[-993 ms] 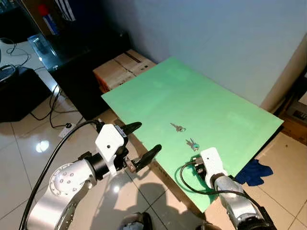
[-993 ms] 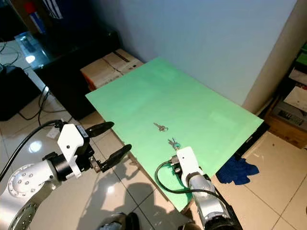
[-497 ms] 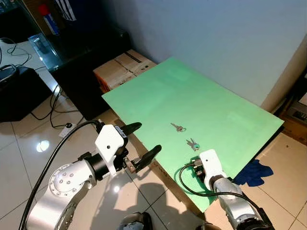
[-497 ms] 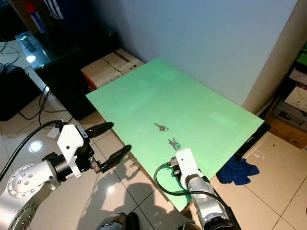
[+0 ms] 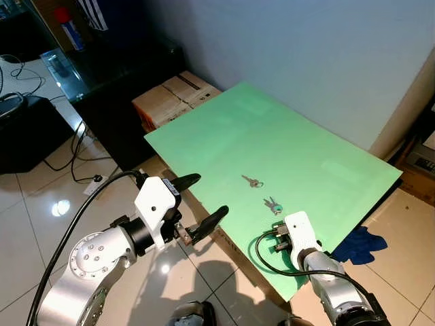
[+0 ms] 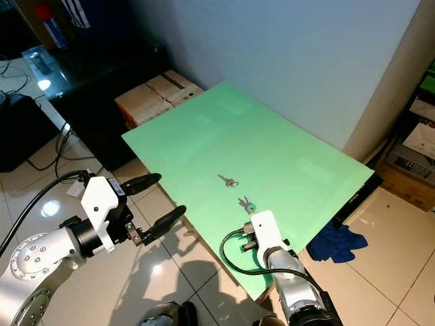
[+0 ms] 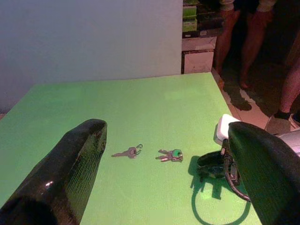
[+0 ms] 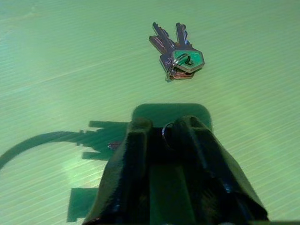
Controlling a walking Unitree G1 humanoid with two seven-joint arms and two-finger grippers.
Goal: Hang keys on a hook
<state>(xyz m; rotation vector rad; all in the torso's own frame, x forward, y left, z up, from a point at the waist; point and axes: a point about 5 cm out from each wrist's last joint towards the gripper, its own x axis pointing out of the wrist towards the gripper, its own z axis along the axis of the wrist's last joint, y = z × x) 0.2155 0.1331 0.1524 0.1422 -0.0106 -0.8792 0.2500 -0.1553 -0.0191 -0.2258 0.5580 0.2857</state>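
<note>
Two key sets lie in clear view on the green board [image 5: 224, 136]: a single silver key [image 5: 252, 180] and a bunch with a green head [image 5: 273, 204], also in the right wrist view [image 8: 180, 61]. My right gripper [image 8: 165, 125] rests low on the board just short of the green bunch. It is slightly open, with another key and its ring lying on the board beneath its fingers. Its white wrist housing [image 5: 300, 232] hides the fingers from above. My left gripper [image 5: 209, 194] hangs open off the board's near edge, above the floor, holding nothing.
Cardboard boxes [image 5: 173, 98] stand by the board's far left corner, beside a dark cabinet [image 5: 115, 75]. A blue cloth [image 5: 359, 244] lies on the tiled floor at the right. Cables [image 5: 75, 153] trail over the floor at the left. A person's legs [image 7: 243, 28] stand beyond the board.
My right wrist has shifted slightly along the board's near edge. The left arm and both key sets in clear view on the board have stayed where they were.
</note>
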